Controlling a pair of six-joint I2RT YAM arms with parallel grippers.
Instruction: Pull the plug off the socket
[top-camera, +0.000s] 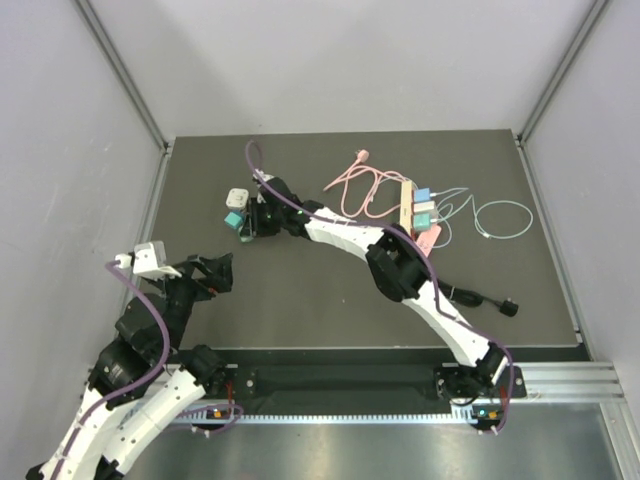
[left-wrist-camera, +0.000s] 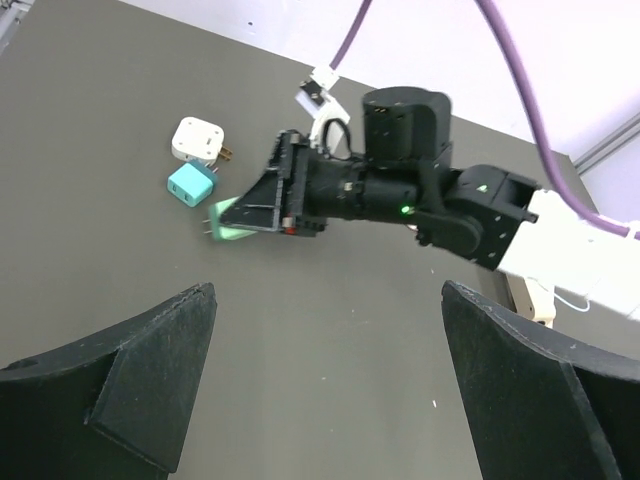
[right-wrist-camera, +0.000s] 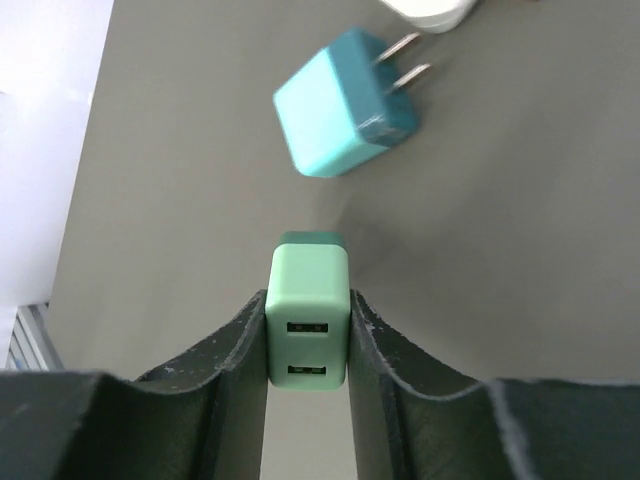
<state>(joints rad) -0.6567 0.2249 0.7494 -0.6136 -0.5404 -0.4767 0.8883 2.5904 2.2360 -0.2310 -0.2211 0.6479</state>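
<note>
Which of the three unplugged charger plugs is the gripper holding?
The light green plug, clamped in the right gripper. The teal plug and the white plug lie free on the table beyond it.

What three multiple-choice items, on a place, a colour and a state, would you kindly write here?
1. Where does the teal charger lie? A on the table beside the white charger; B stacked on it; C off the table.
2. What colour is the gripped charger in the right hand? A pink; B light green; C white.
3. How is the left hand? A shut on a cable; B shut on a charger; C open, empty.
Answers: 1 A, both lie side by side; 2 B, plain in the right wrist view; 3 C, fingers wide apart, nothing between.
</note>
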